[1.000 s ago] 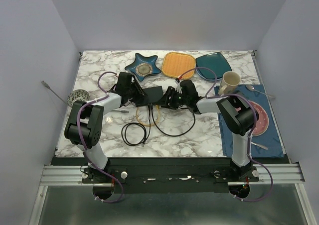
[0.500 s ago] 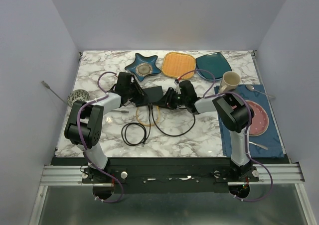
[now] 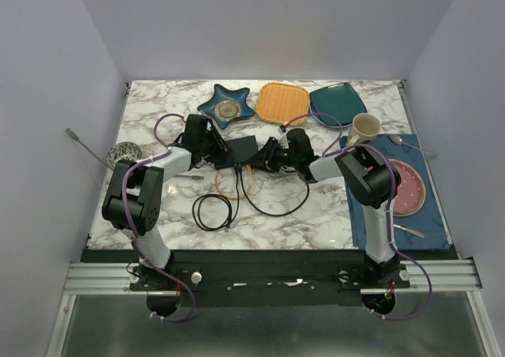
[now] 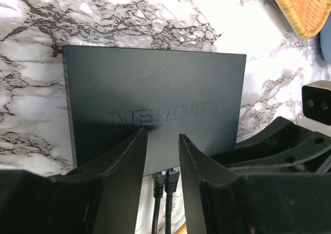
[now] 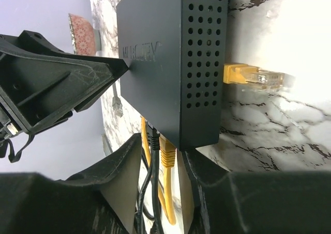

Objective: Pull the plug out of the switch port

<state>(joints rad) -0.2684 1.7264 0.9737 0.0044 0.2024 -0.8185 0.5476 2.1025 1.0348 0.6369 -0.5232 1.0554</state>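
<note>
Yellow plug (image 5: 168, 159) on its yellow cable sits in the near long edge of the flat matte black switch box (image 4: 155, 84), in the middle of the marble table (image 3: 316, 215), beside two black plugs (image 4: 166, 179). Your right arm's fingers (image 5: 119, 172) stand apart, straddling it; you cannot tell whether they touch it. Its long axis runs straight out from the port edge toward them, so pull that way. Your left fingers (image 4: 121, 161), also apart, lie over the lid, which reads MERCURY.
</note>
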